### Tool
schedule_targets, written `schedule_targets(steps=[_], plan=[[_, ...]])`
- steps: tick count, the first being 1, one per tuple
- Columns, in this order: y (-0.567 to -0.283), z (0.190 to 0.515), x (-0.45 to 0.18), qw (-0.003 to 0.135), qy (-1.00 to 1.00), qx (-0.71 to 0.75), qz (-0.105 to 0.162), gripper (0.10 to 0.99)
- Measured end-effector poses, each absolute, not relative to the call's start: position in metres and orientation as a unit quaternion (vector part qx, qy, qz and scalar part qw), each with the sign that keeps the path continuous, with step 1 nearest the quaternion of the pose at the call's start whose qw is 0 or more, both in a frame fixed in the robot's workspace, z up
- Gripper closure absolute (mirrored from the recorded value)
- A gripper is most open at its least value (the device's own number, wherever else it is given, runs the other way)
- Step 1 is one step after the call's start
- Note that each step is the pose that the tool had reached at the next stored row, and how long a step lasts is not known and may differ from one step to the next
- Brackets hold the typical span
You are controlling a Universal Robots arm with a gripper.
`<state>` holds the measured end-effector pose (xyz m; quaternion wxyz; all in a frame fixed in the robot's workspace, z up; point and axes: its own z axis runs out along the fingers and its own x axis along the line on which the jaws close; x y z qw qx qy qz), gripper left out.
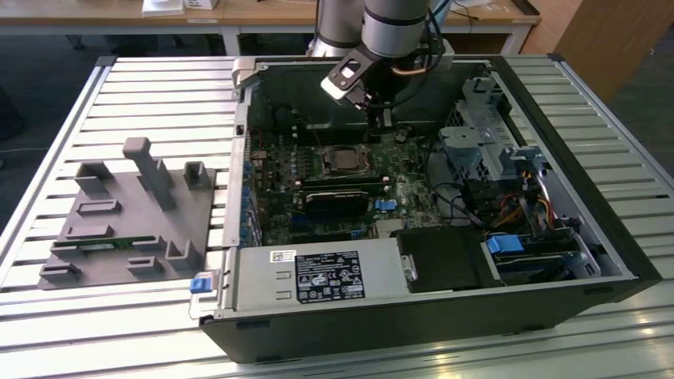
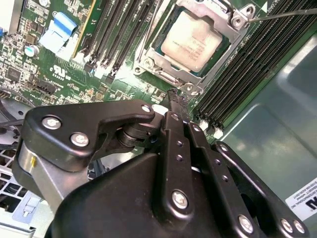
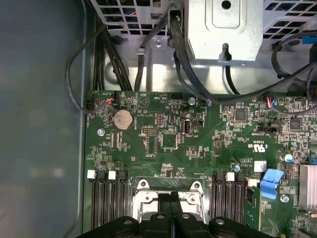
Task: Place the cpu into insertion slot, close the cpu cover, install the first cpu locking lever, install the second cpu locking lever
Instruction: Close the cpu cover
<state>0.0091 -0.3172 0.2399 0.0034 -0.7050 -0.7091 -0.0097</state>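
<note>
The slatted bench point(image 1: 158, 87) carries the open computer case point(image 1: 589, 237); over its green motherboard point(image 3: 163, 139) the hand point(image 2: 177, 98) hangs clenched on nothing, just beside the insertion slot point(image 2: 224, 49); there the cpu cover point(image 2: 148, 64) frames the seated cpu point(image 2: 193, 39).

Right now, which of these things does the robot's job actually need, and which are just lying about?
Job in hand:
- gripper, shut, hanging close to the cpu
- cover, the silver frame around the cpu

Just lying about:
- grey rack outside the case
- memory slots
- coin battery
- blue clip
- cables
- power supply
</note>
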Motion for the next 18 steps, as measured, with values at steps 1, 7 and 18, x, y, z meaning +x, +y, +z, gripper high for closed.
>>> schedule_targets(steps=[1,7,18], plan=[[-0.3172,0.2399,0.0085,0.003,-0.709,-0.705,-0.01,0.98],[-0.3171,0.2399,0.0047,0.003,-0.709,-0.705,-0.01,0.98],[-0.3171,0.2398,0.0019,0.003,-0.709,-0.705,-0.01,0.98]])
